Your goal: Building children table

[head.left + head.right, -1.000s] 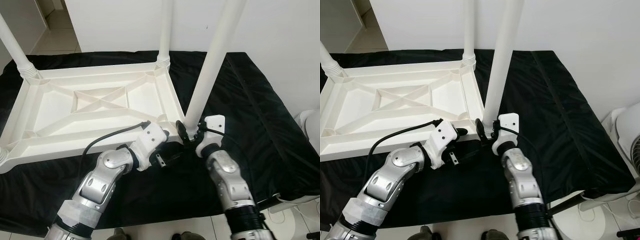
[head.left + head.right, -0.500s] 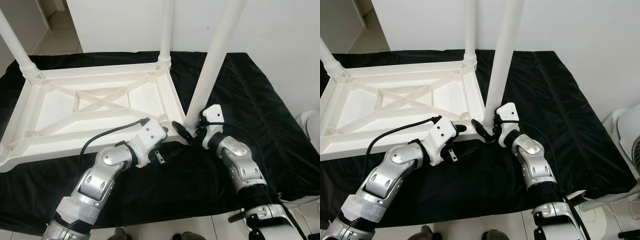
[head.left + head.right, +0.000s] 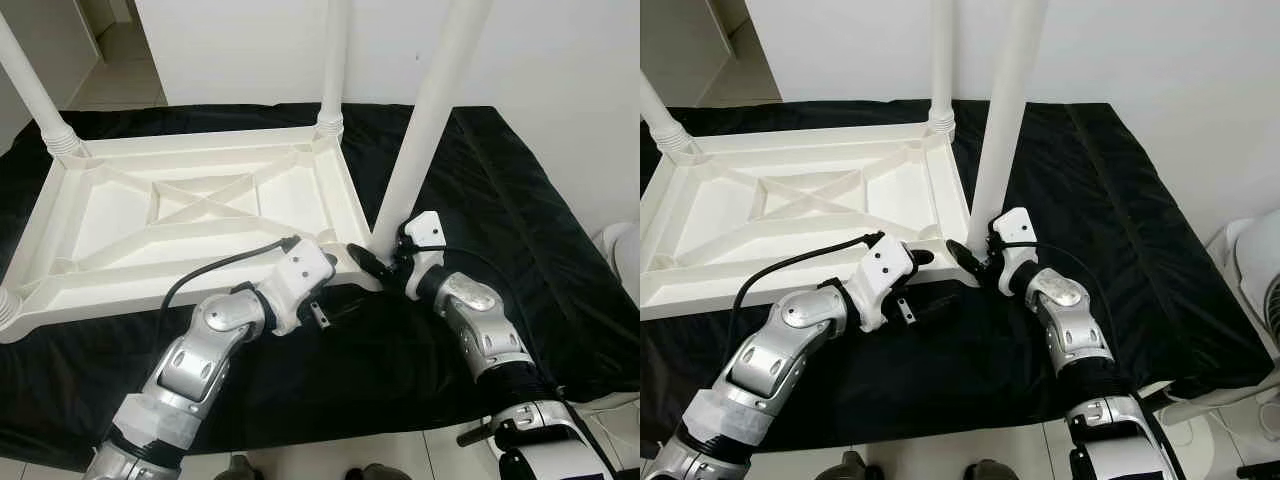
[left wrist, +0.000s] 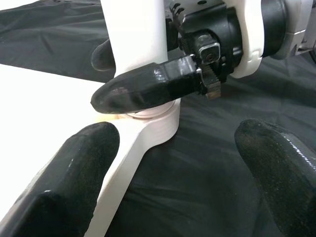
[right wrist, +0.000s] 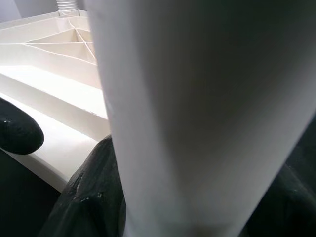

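Right gripper (image 3: 384, 258): pinching the base of the near leg (image 3: 425, 120), one black finger (image 4: 148, 89) across its front, the other round behind, right at the corner socket (image 4: 158, 123).
Left gripper (image 4: 173, 168): fingers spread wide, holding nothing, hovering just beside that same corner of the top (image 3: 90, 215), one finger over the white rim, the other over the cloth (image 3: 500, 200).
Near leg: standing upright in the socket at the near right corner; whether it is fully seated, I cannot tell.
Top: lying upside down on the black cloth, ribbed underside facing up.
Far leg (image 3: 331, 60): standing at the far right corner, ringed collar at its foot.
Left leg (image 3: 35, 95): up at the far left corner, leaning a touch outward.
Fourth corner (image 3: 8, 310): a rounded white socket at the near left edge; a leg there can't be made out.
Progress: well along, I'd say. Three legs are in place, and the right gripper is on one of them, likely pressing or twisting it home.
Left to do: probably finishing this leg, checking the near left corner, then flipping the table upright.
Containers: none here, unless you count the hollow ribbed cells of the top, and they hold nothing.
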